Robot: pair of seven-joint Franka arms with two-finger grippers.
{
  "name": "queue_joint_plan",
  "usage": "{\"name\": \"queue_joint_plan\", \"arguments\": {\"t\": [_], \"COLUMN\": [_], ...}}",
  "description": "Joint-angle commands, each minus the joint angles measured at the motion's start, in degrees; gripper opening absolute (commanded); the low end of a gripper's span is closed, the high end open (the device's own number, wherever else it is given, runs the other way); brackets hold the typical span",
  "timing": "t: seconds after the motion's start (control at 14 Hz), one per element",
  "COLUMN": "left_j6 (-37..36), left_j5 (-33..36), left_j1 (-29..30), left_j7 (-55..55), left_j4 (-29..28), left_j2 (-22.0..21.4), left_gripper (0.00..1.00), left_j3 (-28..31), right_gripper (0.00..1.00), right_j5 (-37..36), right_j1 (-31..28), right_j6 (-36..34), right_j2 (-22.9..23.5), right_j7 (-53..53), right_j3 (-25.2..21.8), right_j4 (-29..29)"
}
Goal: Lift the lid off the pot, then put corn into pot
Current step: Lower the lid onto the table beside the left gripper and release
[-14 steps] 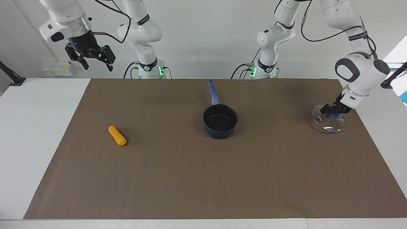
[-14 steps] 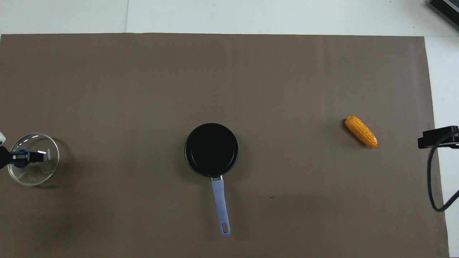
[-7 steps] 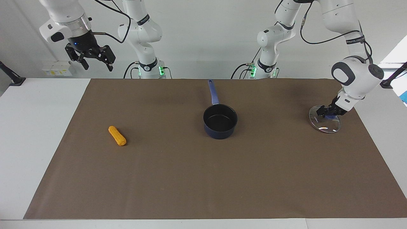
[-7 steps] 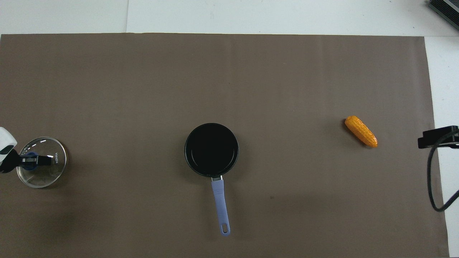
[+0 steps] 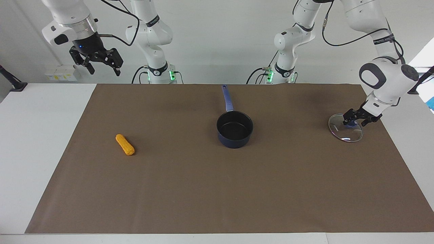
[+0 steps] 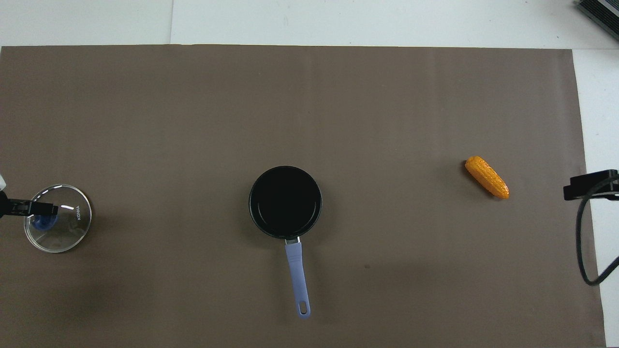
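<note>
We are seeing the lid [image 5: 345,127] lying off the pot [image 5: 234,129], under our left pincer [image 5: 358,118], which is standing wide. The corn [image 5: 124,144] is waiting below the right pincer [image 5: 101,66], wide and holding nothing.

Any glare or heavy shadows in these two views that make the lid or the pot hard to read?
Facing view: the lid shows one small bright glint, its rim stays readable; soft shadows lie beside the pot. Overhead view: short white glints on the lid's glass; the pot's inside reads flat black, without detail.

Round clear glass lid with blue knob [image 6: 60,220] lies flat at the left arm's end, left gripper [image 6: 34,209] over it; dark saucepan [image 6: 285,202] mid-mat, uncovered; orange-yellow corn cob [image 6: 487,177] toward the right arm's end.
</note>
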Motion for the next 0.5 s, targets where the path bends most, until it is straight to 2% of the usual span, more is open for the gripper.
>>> {"name": "queue_joint_plan", "arguments": {"t": [0.0,0.43], "left_j6": [-6.0,-16.0], "left_j5": [-0.9,-0.5], "left_j1": [-2.1,-9.1], "left_j7": [0.5,-12.7], "left_j4": [4.8,14.9], "left_j2": [-0.8,-0.9], "left_gripper": [1.0,1.0], "left_j3": [0.3,-0.2], "right_gripper": [1.0,1.0], "right_j5": [0.5,0.5], "right_j1": [-0.3,-0.3], "right_j6": [-0.5,-0.5], "right_j2": [-0.5,-0.5], "right_j7": [-0.3,-0.3], "right_j3": [0.2,0.2], "right_j4": [-0.3,-0.3]}}
